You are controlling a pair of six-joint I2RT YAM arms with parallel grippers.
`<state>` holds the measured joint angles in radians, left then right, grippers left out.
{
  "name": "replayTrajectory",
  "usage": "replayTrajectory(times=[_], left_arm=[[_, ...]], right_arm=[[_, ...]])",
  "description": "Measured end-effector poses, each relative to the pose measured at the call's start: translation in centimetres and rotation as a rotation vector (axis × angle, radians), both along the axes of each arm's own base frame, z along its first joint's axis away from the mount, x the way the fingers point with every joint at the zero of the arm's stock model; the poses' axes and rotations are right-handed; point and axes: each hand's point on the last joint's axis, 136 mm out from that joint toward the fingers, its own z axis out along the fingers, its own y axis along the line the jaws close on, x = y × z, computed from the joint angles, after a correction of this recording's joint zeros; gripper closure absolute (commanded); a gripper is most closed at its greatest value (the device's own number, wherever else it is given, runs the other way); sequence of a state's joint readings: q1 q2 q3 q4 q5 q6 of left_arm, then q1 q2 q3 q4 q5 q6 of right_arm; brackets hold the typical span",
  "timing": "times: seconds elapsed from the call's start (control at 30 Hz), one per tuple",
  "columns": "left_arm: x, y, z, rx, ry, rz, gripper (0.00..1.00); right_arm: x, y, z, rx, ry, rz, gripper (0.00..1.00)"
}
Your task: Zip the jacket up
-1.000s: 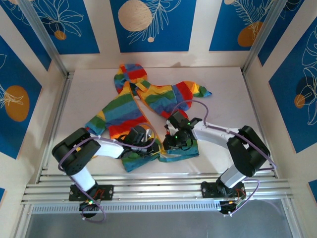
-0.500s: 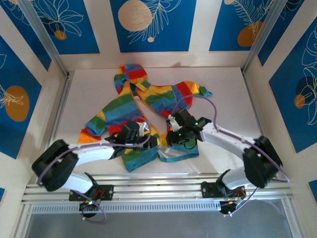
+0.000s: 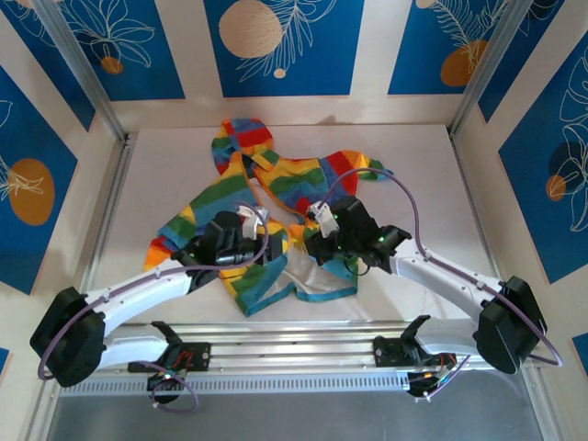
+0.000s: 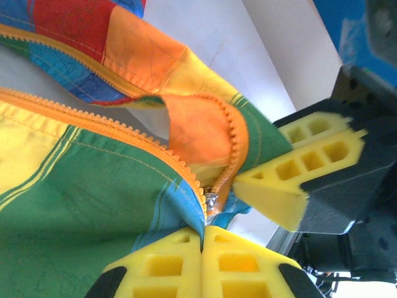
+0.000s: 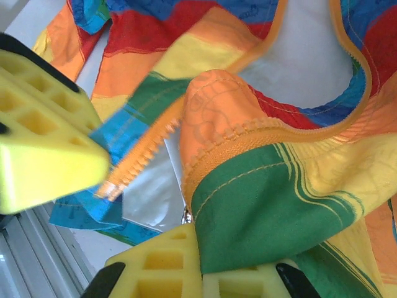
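The left gripper (image 4: 201, 234) has its yellow pads pressed together on the bottom corner of the jacket (image 3: 276, 179), right where one row of orange zipper teeth (image 4: 124, 133) ends at a small metal piece (image 4: 214, 202), probably the slider. The right gripper (image 5: 198, 264) is likewise closed, pinching the green stripe of the opposite front edge. Each wrist view shows the other gripper's finger just beside the jacket's hem. Over the last second both arms have mainly risen, lifting the jacket's front edges off the table. The lower front now stands bunched and lifted, with white lining (image 3: 299, 276) exposed on the near side of the jacket. This suggests the two zipper halves are being brought together for engagement, but the teeth rows remain apart and nothing is joined yet. Bare table (image 3: 432, 184) lies to the right of the jacket, so there is room to pull upward along the zipper line. The ribbed rail (image 3: 294, 344) sits close to the near side of the jacket. The two grippers crowd each other at the hem, the tightest spot.
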<state>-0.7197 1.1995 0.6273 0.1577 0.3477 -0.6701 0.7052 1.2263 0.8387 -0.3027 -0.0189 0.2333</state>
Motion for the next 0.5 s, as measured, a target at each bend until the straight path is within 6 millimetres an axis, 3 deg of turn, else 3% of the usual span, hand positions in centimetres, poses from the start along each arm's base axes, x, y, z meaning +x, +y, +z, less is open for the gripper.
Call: replayTrajectory(times=[0.23, 0.5], left_arm=[[0.1, -0.6, -1.6, 0.036, -0.004, -0.051, 1.0], [-0.2, -1.4, -1.0, 0.016, -0.024, -0.107, 1.0]], right_arm=[[-0.5, 0.2, 1.3, 0.069, -0.002, 0.032, 1.0], [-0.4, 0.0, 1.9, 0.132, -0.007, 0.038, 1.0]])
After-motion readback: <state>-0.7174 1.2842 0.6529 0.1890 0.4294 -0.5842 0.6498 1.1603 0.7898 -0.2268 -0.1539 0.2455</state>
